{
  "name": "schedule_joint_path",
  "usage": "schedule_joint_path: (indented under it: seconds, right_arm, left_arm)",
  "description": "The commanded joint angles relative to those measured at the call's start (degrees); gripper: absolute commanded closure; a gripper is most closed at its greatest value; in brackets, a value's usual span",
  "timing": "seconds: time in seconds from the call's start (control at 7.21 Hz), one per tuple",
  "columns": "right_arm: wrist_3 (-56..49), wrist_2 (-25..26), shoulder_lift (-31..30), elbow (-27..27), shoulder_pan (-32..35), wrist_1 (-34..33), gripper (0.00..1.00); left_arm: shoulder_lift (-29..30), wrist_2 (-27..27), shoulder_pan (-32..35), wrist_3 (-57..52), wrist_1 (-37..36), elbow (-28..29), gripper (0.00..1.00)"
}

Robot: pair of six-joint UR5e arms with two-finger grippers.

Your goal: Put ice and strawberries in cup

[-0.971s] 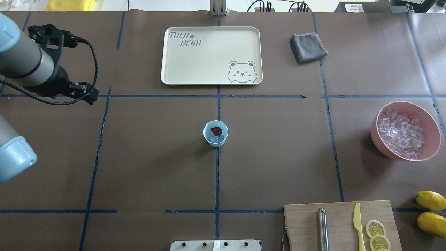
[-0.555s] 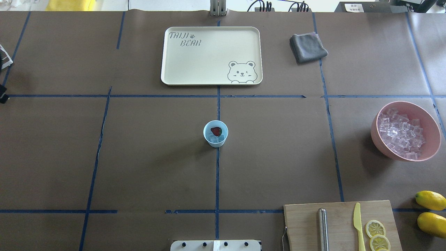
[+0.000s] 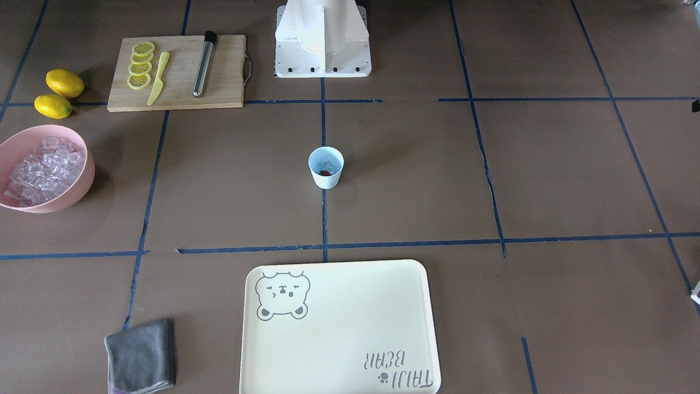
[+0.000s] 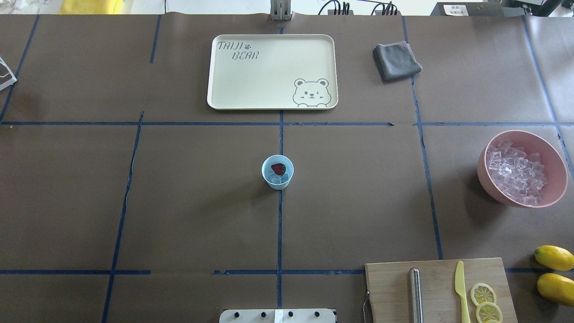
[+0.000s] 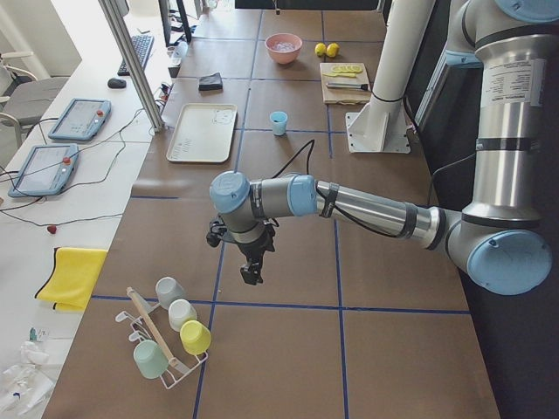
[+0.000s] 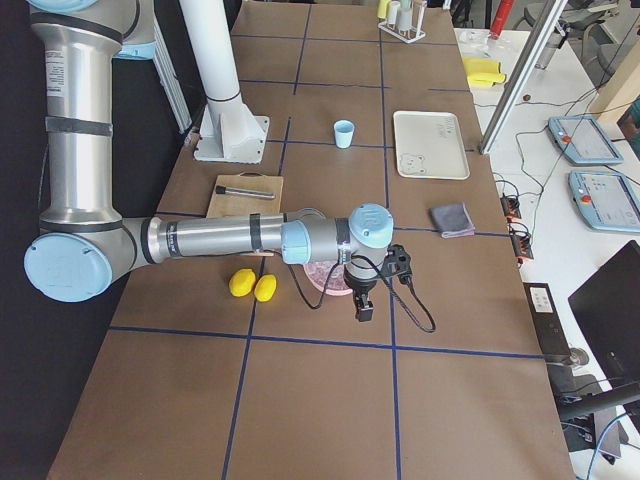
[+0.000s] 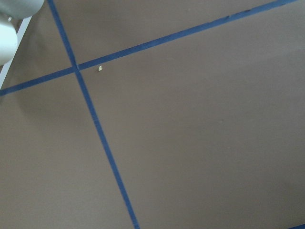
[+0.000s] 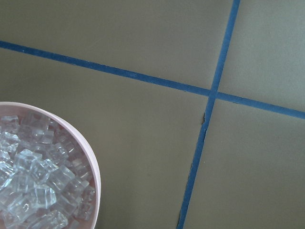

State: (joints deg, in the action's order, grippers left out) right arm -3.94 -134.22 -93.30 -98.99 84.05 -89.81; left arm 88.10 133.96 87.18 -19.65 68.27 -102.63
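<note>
The cup (image 3: 326, 178) stood upright near the middle of the counter (image 4: 179, 202), on a blue tape line (image 4: 280, 224). Inside it lay the strawberry (image 4: 278, 168), resting on a few cubes of ice (image 4: 276, 179). Many more cubes filled the pink bowl (image 4: 481, 167) well off to the robot's right, near two lemons (image 4: 554, 258). The left tool (image 5: 251, 271) hung pointing down over the far left end of the counter, near a rack of cups (image 5: 166, 340) and well apart from the blue cup; whether its fingers were apart or together could not be told. The right tool (image 6: 362, 308) hung just past the bowl's rim, and its state could not be told either
</note>
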Motion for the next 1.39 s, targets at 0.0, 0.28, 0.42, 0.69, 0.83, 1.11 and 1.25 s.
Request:
schedule_joint_path:
  seconds: [0.0,0.28,0.42,0.69,0.83,1.11,1.25]
  right_arm:
    - [-0.3,0.4,-0.2,0.6,1.2,0.0,0.0]
    - [-0.2,0.5,0.1,1.0,1.2,0.1,0.0]
    - [0.2,0.5,0.0,1.1,1.2,0.2,0.0]
    - [0.7,0.4,-0.4,1.0,1.1,0.2,0.0]
    - [1.0,0.8,0.0,1.4,1.0,0.1,0.0]
    - [1.3,1.1,0.9,3.7,1.0,0.2,0.0]
    - [1.2,1.3,1.0,3.9,1.0,0.2,0.0]
  left_arm:
    - [-2.1,0.3,2.0,4.1,0.3,1.0,0.0]
    - [-1.4,0.3,1.7,8.7,7.2,3.8,0.0]
    - [-2.8,0.4,1.8,8.6,10.2,4.5,0.0]
    - [-2.6,0.2,1.7,8.9,13.4,5.9,0.0]
    - [-2.1,0.0,1.8,8.9,12.9,6.6,0.0]
    - [-1.9,-0.1,1.7,9.1,12.9,8.9,0.0]
    - [-2.0,0.2,1.7,12.0,12.4,8.4,0.0]
